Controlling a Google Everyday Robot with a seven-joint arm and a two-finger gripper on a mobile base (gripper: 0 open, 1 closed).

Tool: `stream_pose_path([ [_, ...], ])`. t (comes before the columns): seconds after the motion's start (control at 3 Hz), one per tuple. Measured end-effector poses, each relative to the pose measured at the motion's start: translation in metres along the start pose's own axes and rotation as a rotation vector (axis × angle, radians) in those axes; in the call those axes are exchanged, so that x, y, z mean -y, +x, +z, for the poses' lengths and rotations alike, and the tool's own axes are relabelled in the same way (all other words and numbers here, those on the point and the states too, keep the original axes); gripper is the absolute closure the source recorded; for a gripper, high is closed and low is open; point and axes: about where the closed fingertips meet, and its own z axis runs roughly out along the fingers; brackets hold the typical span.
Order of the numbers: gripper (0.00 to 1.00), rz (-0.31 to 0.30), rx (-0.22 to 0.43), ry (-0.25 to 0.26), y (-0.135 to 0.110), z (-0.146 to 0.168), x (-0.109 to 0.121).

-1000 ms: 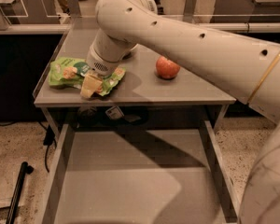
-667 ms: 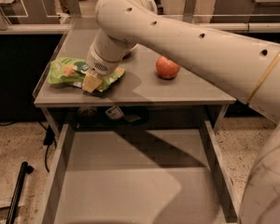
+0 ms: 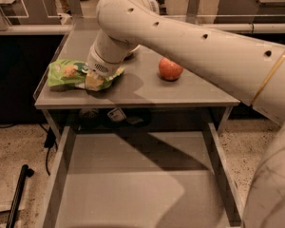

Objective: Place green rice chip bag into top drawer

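We find one red-orange apple (image 3: 170, 69) on the grey worktop (image 3: 190, 91), right of centre. It stands well apart from the claw (image 3: 96, 80), which sits at the near left part of the worktop. Below the worktop's near edge we note dark items (image 3: 133, 120) and a white tag (image 3: 115, 114); we cannot identify them. On the speckled floor (image 3: 263, 137) at left lies a black pole (image 3: 18, 196), with a black cable (image 3: 48, 146) just beyond it. At the far left we see a bench (image 3: 19, 30) with clear panels (image 3: 33, 4).
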Motion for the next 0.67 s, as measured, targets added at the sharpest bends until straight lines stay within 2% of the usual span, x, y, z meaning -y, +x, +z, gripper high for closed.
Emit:
stream_pose_path([
  [0.67, 1.00, 0.000, 0.000, 0.000, -0.0014, -0.0023, 0.0006],
])
